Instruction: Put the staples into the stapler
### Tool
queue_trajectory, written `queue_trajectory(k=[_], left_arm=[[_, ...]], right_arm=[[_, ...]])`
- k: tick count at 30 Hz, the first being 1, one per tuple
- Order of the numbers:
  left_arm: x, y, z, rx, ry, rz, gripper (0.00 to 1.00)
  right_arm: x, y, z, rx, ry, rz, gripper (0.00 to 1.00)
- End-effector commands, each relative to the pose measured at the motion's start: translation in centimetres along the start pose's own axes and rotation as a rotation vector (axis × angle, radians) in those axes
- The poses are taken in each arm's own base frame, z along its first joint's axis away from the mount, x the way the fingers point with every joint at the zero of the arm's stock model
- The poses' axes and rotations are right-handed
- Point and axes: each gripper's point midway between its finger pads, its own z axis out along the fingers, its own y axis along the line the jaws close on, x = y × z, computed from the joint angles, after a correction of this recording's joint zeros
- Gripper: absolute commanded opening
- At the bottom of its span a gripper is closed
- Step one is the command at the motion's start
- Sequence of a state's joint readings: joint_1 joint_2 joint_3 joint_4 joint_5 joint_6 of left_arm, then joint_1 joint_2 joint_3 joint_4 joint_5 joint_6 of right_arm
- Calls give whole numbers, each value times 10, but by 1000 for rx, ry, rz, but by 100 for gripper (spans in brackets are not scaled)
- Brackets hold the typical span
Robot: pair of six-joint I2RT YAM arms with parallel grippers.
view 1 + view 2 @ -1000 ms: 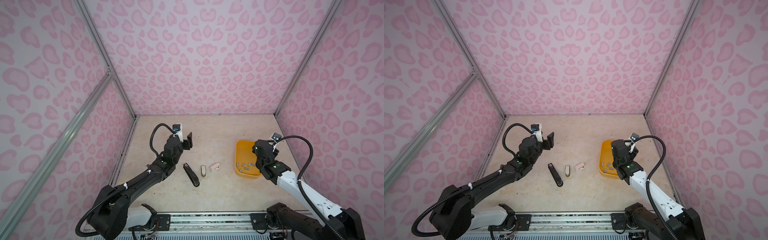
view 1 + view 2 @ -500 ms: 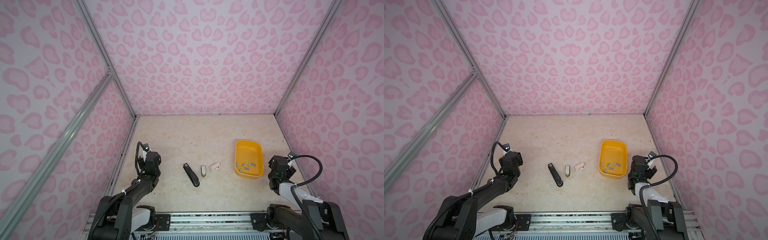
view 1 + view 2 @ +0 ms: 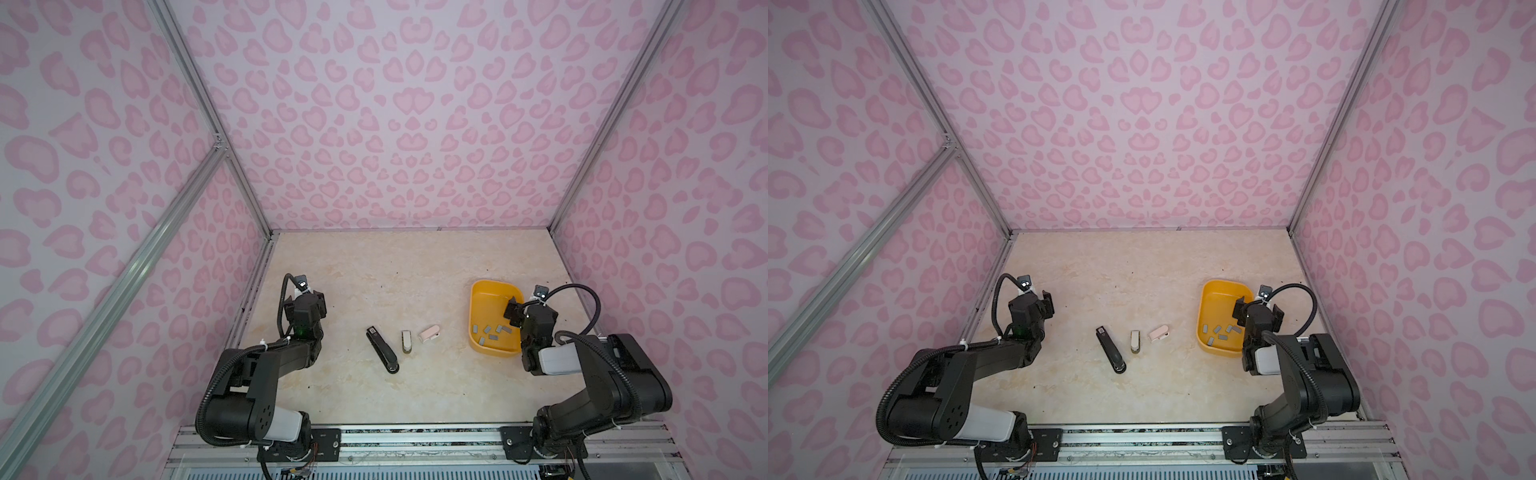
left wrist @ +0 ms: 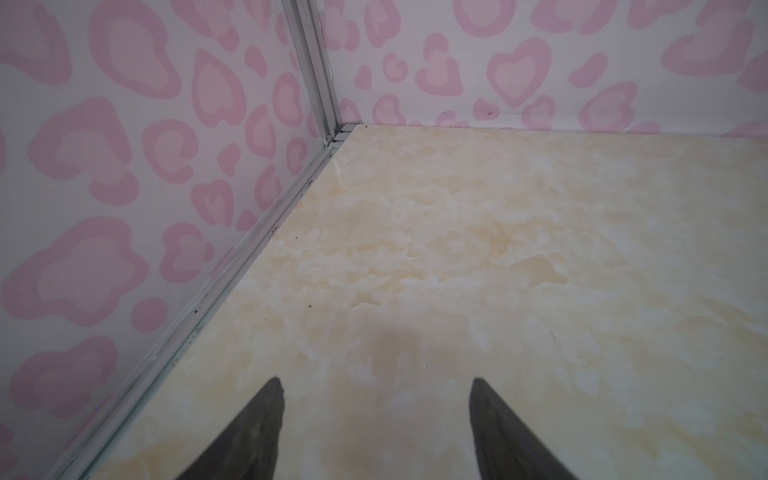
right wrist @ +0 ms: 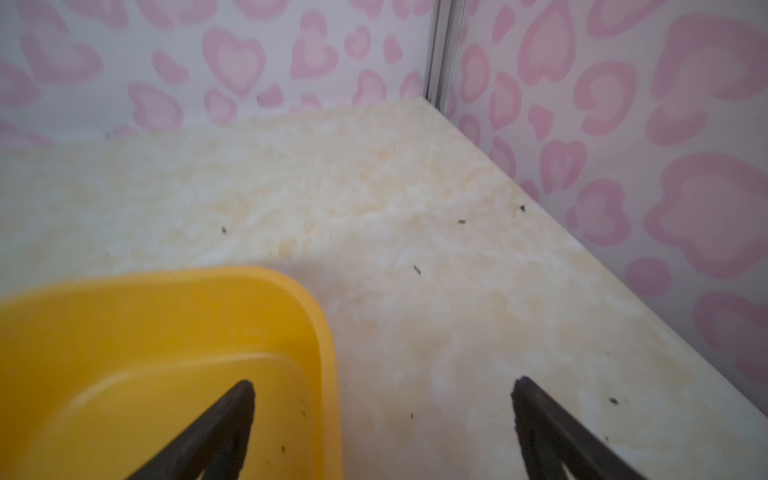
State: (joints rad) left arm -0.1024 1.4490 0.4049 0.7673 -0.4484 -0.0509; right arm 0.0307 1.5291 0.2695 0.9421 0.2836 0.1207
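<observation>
Several flat grey rectangular staples (image 3: 493, 336)

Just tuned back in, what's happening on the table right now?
Nothing is held. The right gripper hangs open over the edge of the yellow tray, near the staples lying inside. The left gripper is open over bare table. The black stapler, grey stapler and pink stapler lie untouched mid-table.
</observation>
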Motion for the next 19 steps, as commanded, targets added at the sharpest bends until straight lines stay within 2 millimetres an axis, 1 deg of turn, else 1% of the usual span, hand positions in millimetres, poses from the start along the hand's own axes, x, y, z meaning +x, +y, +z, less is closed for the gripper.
queue_trajectory(k=[1, 2, 3, 4, 5, 6, 7, 8, 9, 14, 19], left_arm=[[-15, -12, -3, 127, -75, -27, 74], [-9, -11, -3, 171, -69, -56, 79], [-6, -5, -3, 186, -109, -97, 85], [-12, -1, -4, 179, -132, -118, 88], [-3, -3, -4, 189, -84, -97, 88], [-8, -4, -3, 194, -117, -101, 88], [-5, -6, -1, 195, -80, -87, 90], [-5, -6, -2, 197, -95, -88, 93], [-6, -6, -1, 194, -86, -85, 98], [-5, -6, -2, 194, -86, -85, 98], [-5, -6, -2, 193, -88, -84, 98]], right_arm=[[-35, -2, -1, 43, -146, 16, 97], [-38, 3, 1, 38, -161, -8, 99], [-35, 8, 3, 43, -123, -34, 99], [-33, 9, 4, 43, -85, -41, 99], [-34, 8, 4, 30, -100, -29, 99], [-35, 7, 3, 28, -122, -21, 99], [-36, 8, 3, 30, -134, -25, 99], [-36, 9, 2, 30, -142, -33, 99], [-36, 9, 2, 36, -138, -34, 99], [-33, 11, 6, 25, -85, -44, 99], [-33, 10, 7, 26, -85, -42, 99]])
